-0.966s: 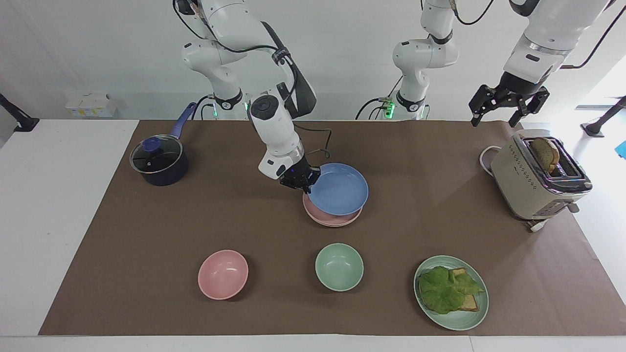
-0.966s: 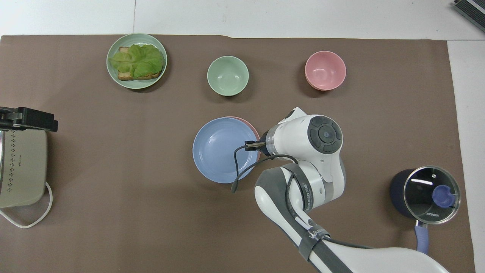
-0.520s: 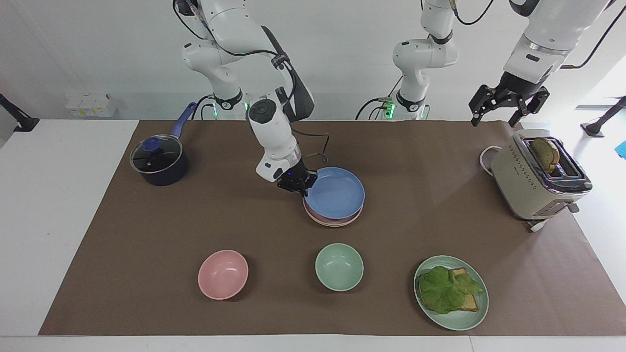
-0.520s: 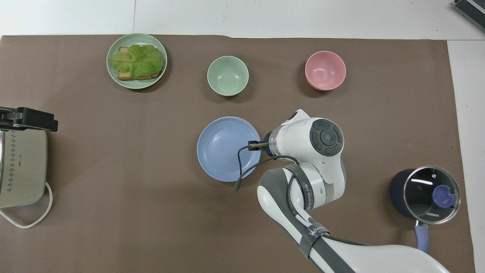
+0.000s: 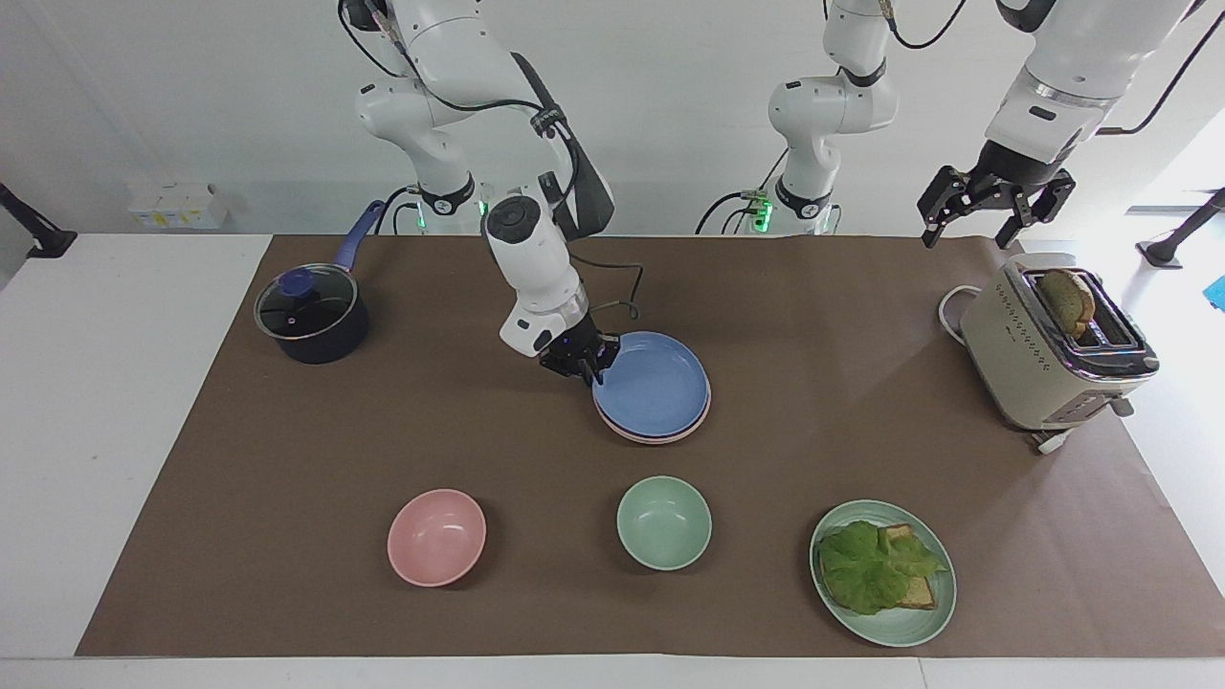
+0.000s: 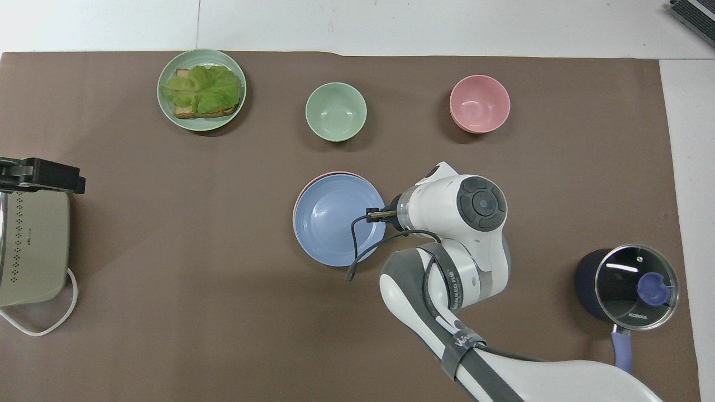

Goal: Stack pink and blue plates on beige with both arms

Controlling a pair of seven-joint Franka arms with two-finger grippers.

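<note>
The blue plate (image 5: 653,385) (image 6: 335,226) lies flat on the pink plate (image 5: 655,440), which shows only as a thin rim around it. The stack sits mid-table. The beige plate is hidden under these two. My right gripper (image 5: 580,362) is low at the blue plate's rim, on the side toward the right arm's end of the table. In the overhead view the right wrist (image 6: 447,204) covers it. My left gripper (image 5: 991,206) (image 6: 42,176) hangs open and empty above the toaster, waiting.
A beige toaster (image 5: 1053,344) with bread stands at the left arm's end. A lidded dark pot (image 5: 311,316) stands at the right arm's end. Farther from the robots sit a pink bowl (image 5: 436,536), a green bowl (image 5: 664,522) and a green plate (image 5: 933,612) with lettuce and toast.
The blue plate came down from a tilted, raised pose and now rests level on the pink plate. The right gripper sank with it. The left arm has not moved.
</note>
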